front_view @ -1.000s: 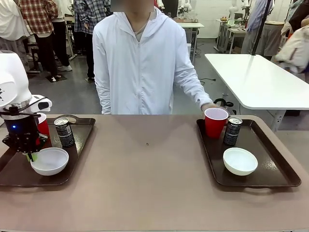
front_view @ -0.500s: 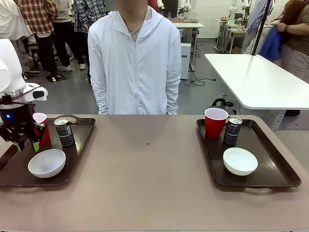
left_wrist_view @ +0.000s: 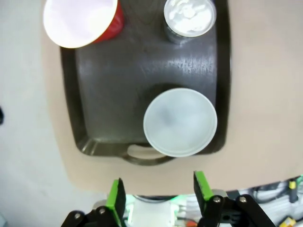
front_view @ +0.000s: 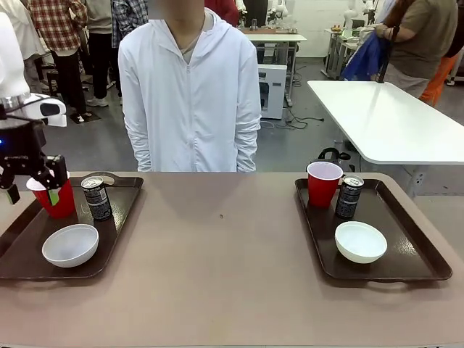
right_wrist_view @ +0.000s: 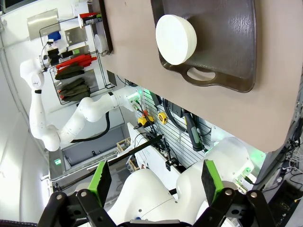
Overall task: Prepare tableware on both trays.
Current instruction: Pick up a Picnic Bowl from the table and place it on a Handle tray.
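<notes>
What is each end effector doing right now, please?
Left end effector: open, holding nothing, raised over the left tray.
Right end effector: open, holding nothing.

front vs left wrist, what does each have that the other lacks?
Front alone: the person across the table, the right tray with its red cup, can and white bowl, and the left hand seen from outside, raised beside the left red cup.
Left wrist alone: a top-down look past the open green-padded fingers, with the table's near edge and the floor.
Both: the left tray, its red cup, its silver-topped can and its white bowl.
</notes>
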`<state>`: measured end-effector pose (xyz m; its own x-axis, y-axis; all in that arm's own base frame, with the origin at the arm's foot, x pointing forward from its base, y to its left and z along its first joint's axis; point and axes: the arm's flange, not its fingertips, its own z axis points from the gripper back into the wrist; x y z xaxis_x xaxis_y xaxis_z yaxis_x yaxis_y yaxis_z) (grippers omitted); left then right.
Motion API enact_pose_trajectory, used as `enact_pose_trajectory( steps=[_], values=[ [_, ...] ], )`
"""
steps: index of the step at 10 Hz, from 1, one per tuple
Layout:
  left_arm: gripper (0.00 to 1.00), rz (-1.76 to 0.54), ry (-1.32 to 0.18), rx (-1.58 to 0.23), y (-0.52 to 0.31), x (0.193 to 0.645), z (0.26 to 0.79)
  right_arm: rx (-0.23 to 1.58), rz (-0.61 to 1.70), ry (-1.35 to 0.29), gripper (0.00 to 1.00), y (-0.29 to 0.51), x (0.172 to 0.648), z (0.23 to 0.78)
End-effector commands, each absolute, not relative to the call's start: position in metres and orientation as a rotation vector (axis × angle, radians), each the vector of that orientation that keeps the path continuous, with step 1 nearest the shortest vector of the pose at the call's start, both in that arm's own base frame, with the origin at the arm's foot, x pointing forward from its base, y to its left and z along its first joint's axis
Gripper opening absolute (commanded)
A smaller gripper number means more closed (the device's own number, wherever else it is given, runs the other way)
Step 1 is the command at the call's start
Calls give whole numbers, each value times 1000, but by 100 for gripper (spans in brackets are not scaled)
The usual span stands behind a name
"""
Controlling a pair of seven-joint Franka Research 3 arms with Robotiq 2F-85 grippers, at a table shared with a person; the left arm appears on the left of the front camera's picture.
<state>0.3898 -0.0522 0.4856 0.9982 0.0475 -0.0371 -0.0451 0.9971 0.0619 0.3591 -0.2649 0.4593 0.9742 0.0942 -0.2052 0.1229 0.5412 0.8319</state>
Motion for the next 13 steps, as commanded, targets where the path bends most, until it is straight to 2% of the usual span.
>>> enact_pose_trajectory(
  steps=[1,2,11,12,13],
  values=[
    [92,40,41,-5,-55,385,505,1009,-28,233,100,-264,360,460],
    [100,49,47,-29,-55,381,512,1009,-28,233,100,-264,360,460],
    [100,71,45,-20,-57,381,513,1009,-28,233,100,-264,360,460],
    [100,-101,95,-469,-27,389,542,1009,-28,233,100,-264,360,460],
    [100,-233,81,-640,4,394,545,1009,-28,233,100,-264,360,460]
  ],
)
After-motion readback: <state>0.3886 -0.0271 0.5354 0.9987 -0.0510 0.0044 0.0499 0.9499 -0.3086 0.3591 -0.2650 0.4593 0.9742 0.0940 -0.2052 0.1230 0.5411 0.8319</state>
